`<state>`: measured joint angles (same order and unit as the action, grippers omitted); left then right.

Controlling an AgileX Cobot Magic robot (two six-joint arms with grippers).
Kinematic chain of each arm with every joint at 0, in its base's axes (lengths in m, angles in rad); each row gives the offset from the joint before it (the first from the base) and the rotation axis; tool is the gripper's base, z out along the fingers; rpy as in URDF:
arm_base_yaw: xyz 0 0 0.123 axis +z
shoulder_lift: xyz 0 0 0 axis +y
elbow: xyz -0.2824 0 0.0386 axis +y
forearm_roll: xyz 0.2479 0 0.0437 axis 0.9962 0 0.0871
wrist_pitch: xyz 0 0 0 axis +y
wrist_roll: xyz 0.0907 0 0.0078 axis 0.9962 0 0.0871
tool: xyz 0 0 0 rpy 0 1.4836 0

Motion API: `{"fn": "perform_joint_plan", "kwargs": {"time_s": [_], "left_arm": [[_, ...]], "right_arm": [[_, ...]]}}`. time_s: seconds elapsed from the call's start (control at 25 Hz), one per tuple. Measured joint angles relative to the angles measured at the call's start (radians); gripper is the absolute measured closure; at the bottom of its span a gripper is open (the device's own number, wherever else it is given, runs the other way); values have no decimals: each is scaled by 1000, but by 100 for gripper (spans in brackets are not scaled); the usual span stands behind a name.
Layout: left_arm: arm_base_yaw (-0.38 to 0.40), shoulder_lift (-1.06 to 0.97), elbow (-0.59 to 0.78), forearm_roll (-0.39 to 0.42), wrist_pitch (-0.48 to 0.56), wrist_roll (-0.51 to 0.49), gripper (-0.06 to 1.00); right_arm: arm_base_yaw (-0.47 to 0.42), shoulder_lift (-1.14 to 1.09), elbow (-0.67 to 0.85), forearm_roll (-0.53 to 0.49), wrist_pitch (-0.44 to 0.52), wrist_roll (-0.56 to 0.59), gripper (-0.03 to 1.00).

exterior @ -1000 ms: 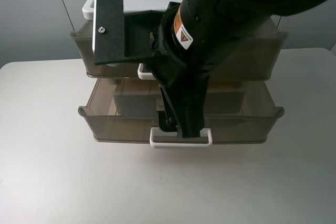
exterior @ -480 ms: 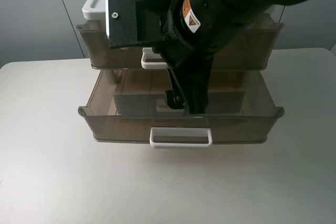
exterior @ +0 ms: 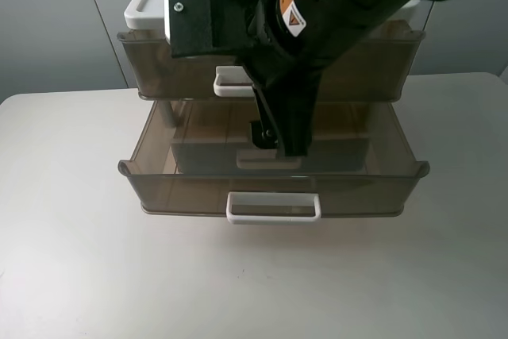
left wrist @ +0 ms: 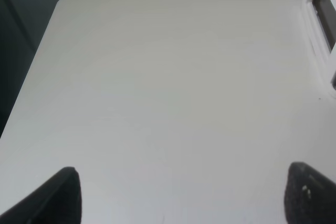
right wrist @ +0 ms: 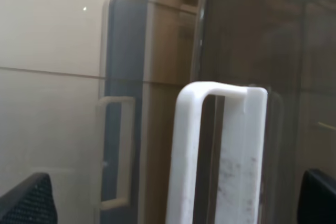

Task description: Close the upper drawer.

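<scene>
A pale, matte table (exterior: 79, 275) with rounded corners is carrying a two-tier drawer unit (exterior: 151, 5), which is sitting toward the back edge, roughly centred between the sides. Its lower drawer (exterior: 190, 192) is jutting forward over the tabletop and casting a soft shadow just in front.

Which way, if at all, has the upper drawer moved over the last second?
Yes. The upper drawer has slid backward, towards closed. Its front has retreated from the front of the lower drawer, which stayed put.

Pale table (left wrist: 157, 103) between wide-apart jaws, white frame (left wrist: 316, 30) alongside
</scene>
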<state>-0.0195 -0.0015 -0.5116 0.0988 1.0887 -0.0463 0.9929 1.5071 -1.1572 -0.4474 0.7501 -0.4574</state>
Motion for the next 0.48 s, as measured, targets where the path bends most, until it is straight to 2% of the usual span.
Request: {"fn": "perform_joint_plan", "kwargs": {"time_s": [0.16, 0.28, 0.48], "left_arm": [[0, 0, 0, 0, 0, 0, 20], [0, 0, 0, 0, 0, 0, 20], [0, 0, 0, 0, 0, 0, 20]], "right_arm": [[-18, 2, 0, 8, -17, 0, 27], [-43, 18, 0, -44, -25, 0, 27], [-46, 34, 0, -55, -54, 0, 27]]}}
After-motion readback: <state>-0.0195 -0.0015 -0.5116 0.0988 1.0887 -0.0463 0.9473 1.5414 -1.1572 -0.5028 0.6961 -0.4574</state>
